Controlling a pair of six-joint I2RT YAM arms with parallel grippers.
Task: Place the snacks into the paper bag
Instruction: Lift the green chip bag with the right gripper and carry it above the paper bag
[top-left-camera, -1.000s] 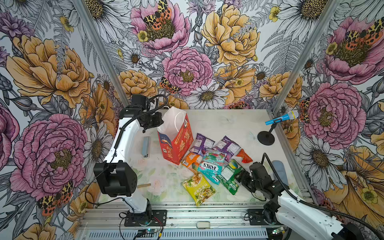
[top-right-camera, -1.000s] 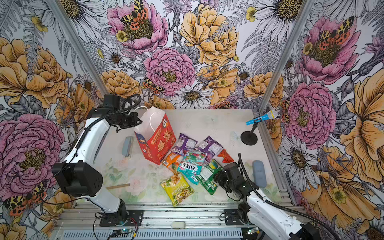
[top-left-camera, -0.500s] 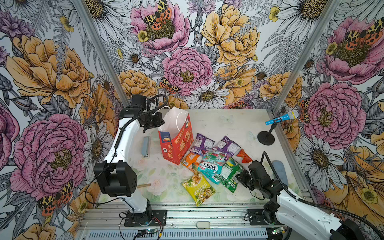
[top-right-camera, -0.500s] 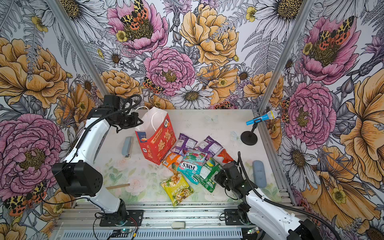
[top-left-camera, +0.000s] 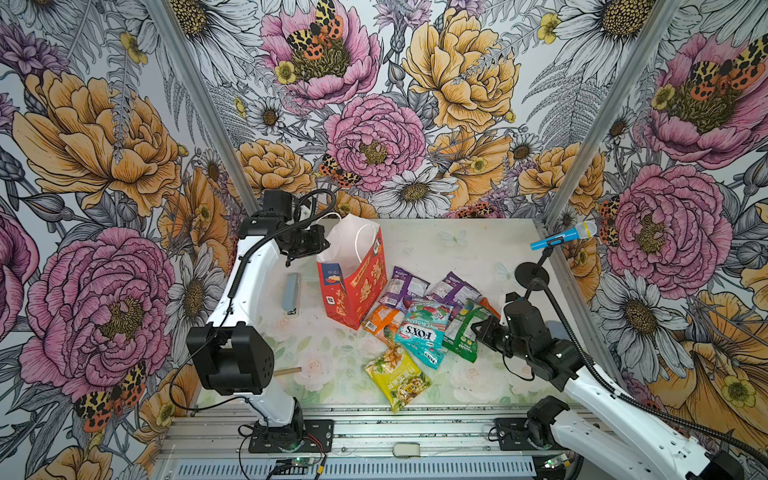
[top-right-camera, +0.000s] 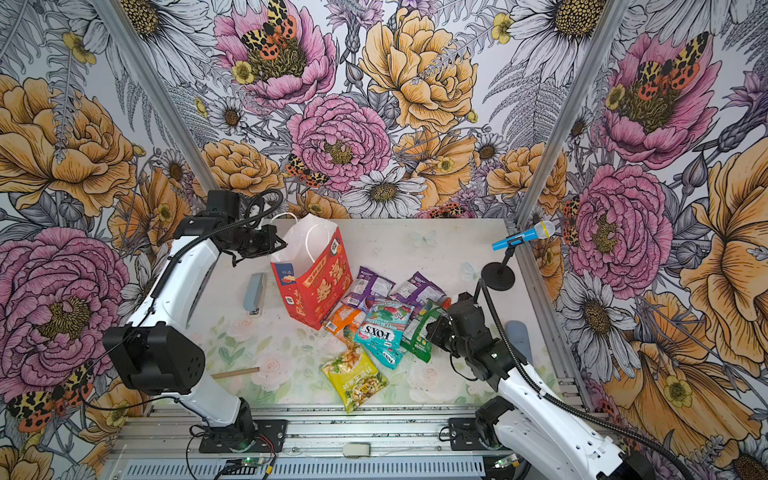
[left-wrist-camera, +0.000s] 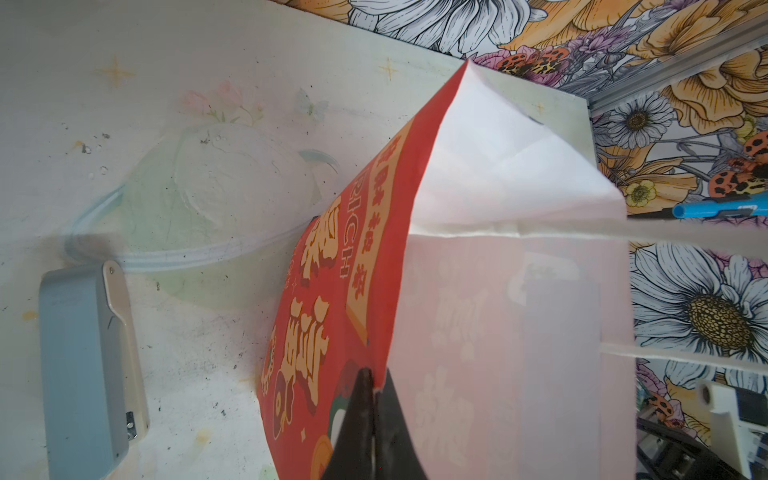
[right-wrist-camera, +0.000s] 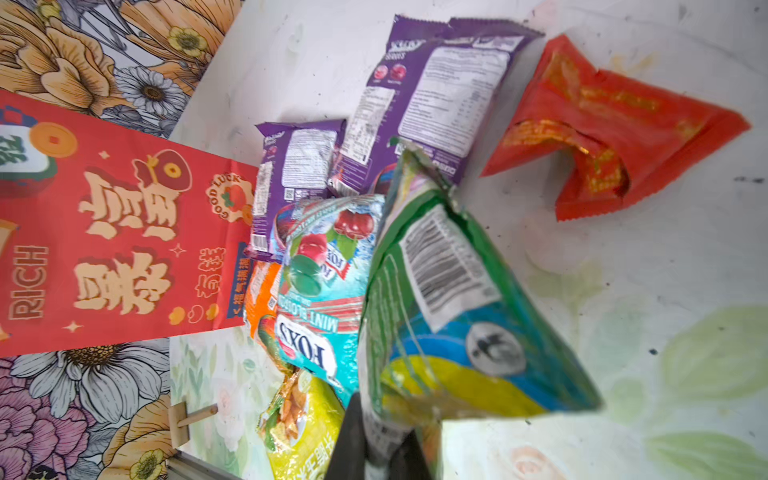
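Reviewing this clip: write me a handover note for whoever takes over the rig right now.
Left gripper: shut on the rim of the paper bag, which stands upright with its mouth open.
Right gripper: shut on an edge of the green packet, which looks partly lifted off the table.
Lying beside the bag: two purple packets, orange packet, teal packet, yellow packet, red packet.
Done: no packet is visible inside the bag.
Left: carry the green packet into the bag, then the other six.
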